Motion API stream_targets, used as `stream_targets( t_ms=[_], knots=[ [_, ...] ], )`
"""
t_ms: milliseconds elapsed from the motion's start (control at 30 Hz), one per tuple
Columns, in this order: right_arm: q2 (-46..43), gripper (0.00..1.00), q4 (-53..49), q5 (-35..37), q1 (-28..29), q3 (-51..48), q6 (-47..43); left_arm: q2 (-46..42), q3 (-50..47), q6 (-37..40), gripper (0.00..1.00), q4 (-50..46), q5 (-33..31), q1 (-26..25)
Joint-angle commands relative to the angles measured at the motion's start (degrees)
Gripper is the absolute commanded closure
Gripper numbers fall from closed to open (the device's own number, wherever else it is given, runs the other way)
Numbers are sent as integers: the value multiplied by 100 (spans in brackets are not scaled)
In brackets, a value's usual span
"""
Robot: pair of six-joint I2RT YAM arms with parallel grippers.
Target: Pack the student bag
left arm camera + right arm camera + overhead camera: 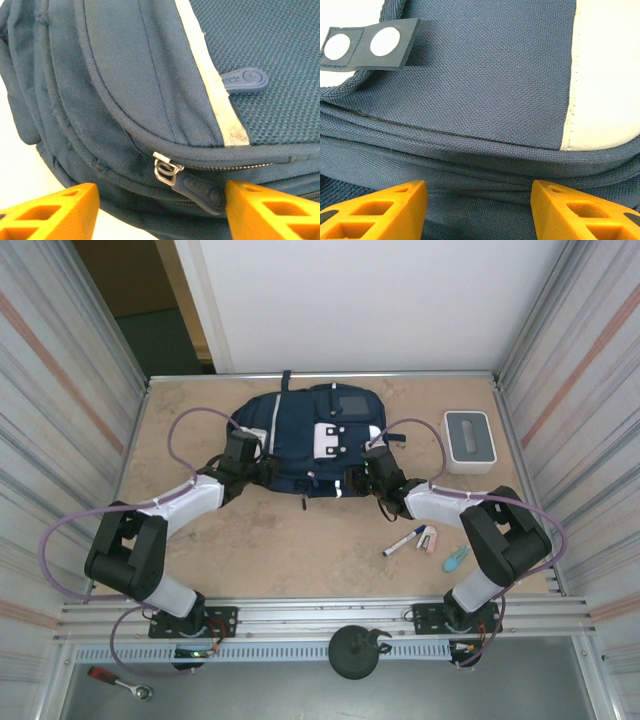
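Top view: the student bag (300, 445) lies flat in the upper middle of the frame on the speckled tan surface (300, 540). It is navy weave with white patches. The left claw (266, 472) and right claw (354, 479) meet its lower edge, their tips too dark to read.

Left wrist view: the left claw is released. Its orange fingers (50, 210) are cropped at the bottom, and a rubbery zipper pull (197, 189) touches the right-hand one.

Right wrist view: the right claw is released over ribbed navy seams.
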Motion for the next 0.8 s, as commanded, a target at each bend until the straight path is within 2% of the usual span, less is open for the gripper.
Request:
stream_targets(
  t_ms=[0,200,467,767],
  knots=[
    [45,43,-297,221,-150,-148,-74,-91,124,-13,40,-34,7,93],
    [57,43,-288,212,-158,-136,-70,-100,3,-117,54,-79,277,106],
    [32,43,-297,212,-156,-136,-72,-175,-10,-125,69,-163,465,239],
    [17,43,-297,247,-180,-153,-78,-170,-155,-199,76,-199,656,250]
  ],
)
